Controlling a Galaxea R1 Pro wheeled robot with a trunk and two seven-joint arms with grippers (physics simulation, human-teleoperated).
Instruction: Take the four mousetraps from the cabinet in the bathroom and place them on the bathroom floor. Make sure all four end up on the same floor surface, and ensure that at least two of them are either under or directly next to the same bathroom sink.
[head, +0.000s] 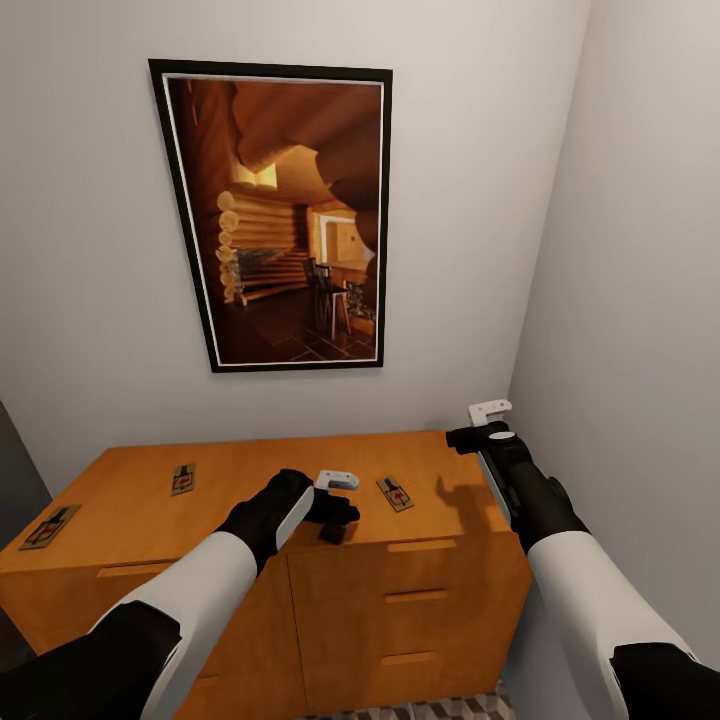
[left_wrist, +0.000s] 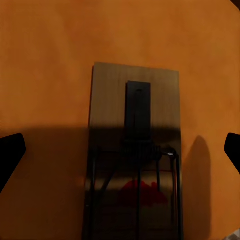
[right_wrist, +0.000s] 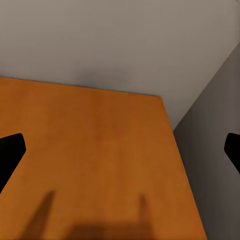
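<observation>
The orange-brown cabinet (head: 250, 470) stands against the wall. Four mousetraps lie on its top: one at the left front corner (head: 50, 526), one further back (head: 182, 479), one right of centre (head: 395, 493), one under my left gripper. My left gripper (head: 335, 520) hovers over the top near the front edge, open. In the left wrist view a mousetrap (left_wrist: 135, 155) lies flat on the cabinet top (left_wrist: 50, 60) straight below the left gripper (left_wrist: 120, 152), its fingertips (left_wrist: 10, 155) wide apart and clear of it. My right gripper (head: 487, 420) hangs open over the cabinet's right rear corner (right_wrist: 100, 145).
A framed picture (head: 280, 215) of a log interior hangs on the wall above the cabinet. A side wall (head: 640, 300) closes in right beside the right arm. A strip of patterned bathroom floor (head: 440, 708) shows below the cabinet's drawers (head: 420, 595).
</observation>
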